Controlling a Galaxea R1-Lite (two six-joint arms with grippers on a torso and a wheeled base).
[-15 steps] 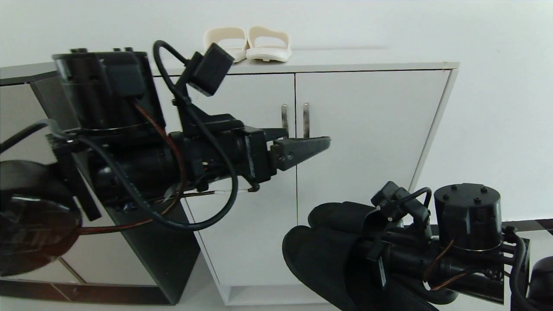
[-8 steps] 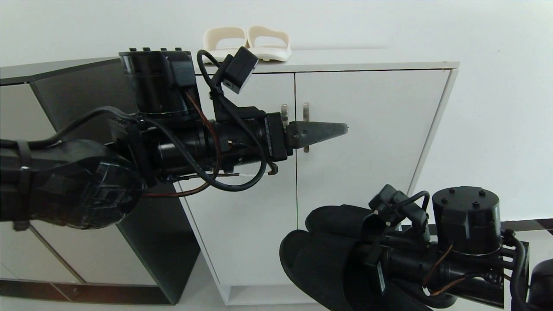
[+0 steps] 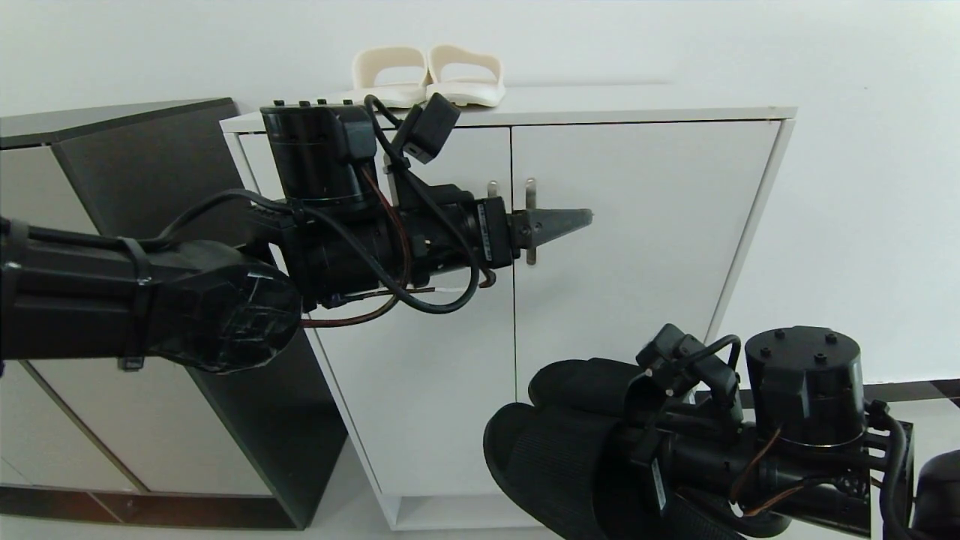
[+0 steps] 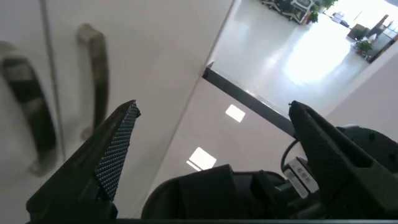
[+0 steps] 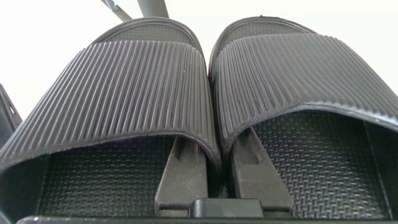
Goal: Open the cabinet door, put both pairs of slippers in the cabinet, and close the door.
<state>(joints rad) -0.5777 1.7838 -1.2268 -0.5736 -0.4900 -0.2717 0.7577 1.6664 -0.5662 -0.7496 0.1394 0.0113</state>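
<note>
The white cabinet [image 3: 645, 225] has both doors shut, with two metal handles [image 3: 531, 193] side by side at the middle seam. My left gripper [image 3: 577, 220] is level with those handles, just in front of the right door. In the left wrist view it [image 4: 214, 111] stands open, with the handles [image 4: 93, 81] beside one finger. A cream pair of slippers [image 3: 429, 73] lies on the cabinet top. A black pair of slippers [image 3: 562, 435] hangs low before the right door. My right gripper [image 5: 221, 177] is shut on them [image 5: 149, 93], its fingers under the straps pinching the inner walls together.
A dark glossy cabinet [image 3: 142, 150] adjoins the white one on the left. A white wall stands behind and to the right. Pale floor [image 3: 352, 502] shows below the cabinet's recessed base.
My left arm has swung right and stretched toward the cabinet, keeping its gripper level with the door handles. The right arm with the black slippers has barely moved.
</note>
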